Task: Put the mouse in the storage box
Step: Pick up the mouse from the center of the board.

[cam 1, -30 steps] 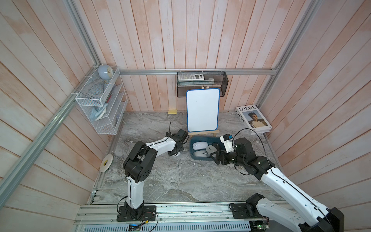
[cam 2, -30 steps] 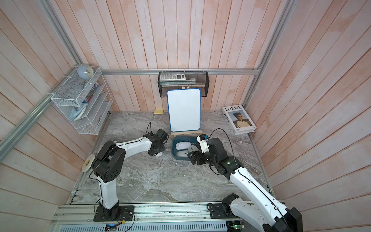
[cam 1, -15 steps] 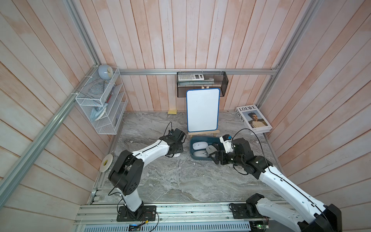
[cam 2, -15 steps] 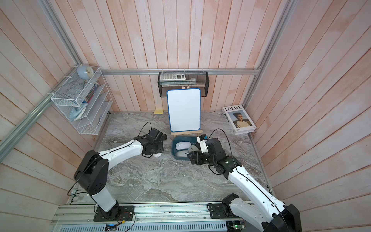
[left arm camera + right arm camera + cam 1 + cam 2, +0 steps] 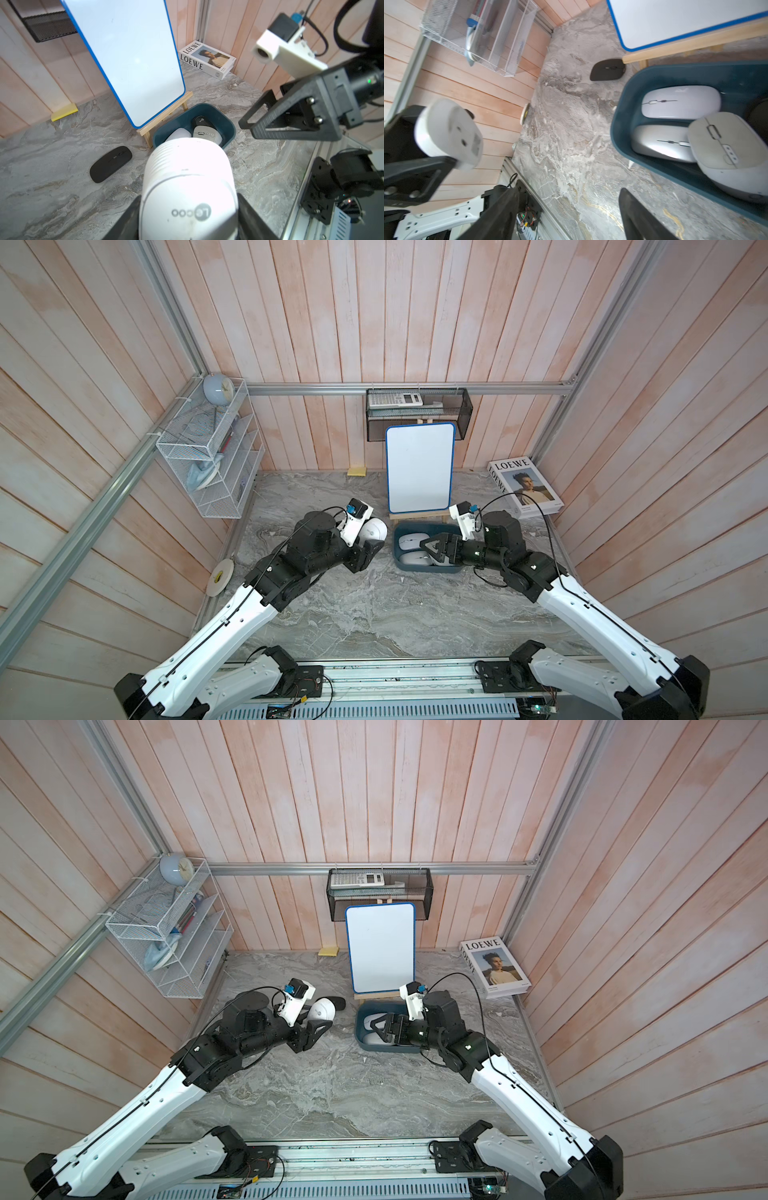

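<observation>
Over the last second my left arm has dropped its raised elbow and now reaches out high. Its left gripper (image 5: 370, 541) has stayed just left of the storage box (image 5: 428, 569). The jaws are clamped on the sides of the white mouse (image 5: 187, 182), which hangs clear of the bench, beside the box's left end but not yet over it. The right arm has hardly moved. Its right gripper (image 5: 570, 187) hovers over the box with jaws wide and nothing between them.

I take this to mean the lift is done, and the handover to the right gripper and the release are what remain.

The mouse's long axis runs out from my left wrist toward the box. The logo end is nearest the wrist and the ribbed end leads. Its underside is turned toward the right arm.

The box already holds several mice, so free floor is scarce. A flat black mouse (image 5: 111, 164) lies on the bench, left of the whiteboard (image 5: 419, 466).
</observation>
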`<state>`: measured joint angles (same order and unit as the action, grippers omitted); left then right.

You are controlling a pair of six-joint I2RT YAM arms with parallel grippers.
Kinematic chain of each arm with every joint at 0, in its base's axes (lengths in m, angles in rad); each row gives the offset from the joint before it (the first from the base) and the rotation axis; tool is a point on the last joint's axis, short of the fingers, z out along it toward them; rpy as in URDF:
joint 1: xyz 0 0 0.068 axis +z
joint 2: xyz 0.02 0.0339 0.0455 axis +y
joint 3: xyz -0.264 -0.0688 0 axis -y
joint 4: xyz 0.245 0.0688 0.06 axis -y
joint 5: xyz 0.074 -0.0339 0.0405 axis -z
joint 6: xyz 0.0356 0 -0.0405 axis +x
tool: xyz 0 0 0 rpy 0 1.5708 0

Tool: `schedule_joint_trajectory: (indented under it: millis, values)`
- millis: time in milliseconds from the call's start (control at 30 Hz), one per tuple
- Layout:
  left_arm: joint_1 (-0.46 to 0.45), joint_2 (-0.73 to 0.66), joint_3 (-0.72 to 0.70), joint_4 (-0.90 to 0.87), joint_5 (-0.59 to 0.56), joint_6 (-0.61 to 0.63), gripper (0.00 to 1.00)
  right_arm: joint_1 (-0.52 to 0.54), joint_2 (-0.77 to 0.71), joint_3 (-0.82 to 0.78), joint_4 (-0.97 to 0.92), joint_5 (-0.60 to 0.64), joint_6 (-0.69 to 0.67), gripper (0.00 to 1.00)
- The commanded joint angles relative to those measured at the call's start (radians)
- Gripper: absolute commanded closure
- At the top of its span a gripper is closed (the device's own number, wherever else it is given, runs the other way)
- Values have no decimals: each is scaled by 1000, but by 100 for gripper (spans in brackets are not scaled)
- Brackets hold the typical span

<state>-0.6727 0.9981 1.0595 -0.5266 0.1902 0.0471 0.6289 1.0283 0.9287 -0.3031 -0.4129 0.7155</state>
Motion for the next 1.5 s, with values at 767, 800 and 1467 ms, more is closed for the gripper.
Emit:
schedule_joint_trajectory:
  millis: [767, 800, 1467]
  values:
    - [2, 5, -90, 10, 193, 212, 56, 255, 281, 219, 95, 28, 180, 33]
    - [2, 4, -91, 11, 193, 212, 56, 257, 285, 219, 97, 28, 183, 33]
    - [2, 11, -104, 6, 185, 207, 46, 292, 304, 233, 105, 42, 176, 66]
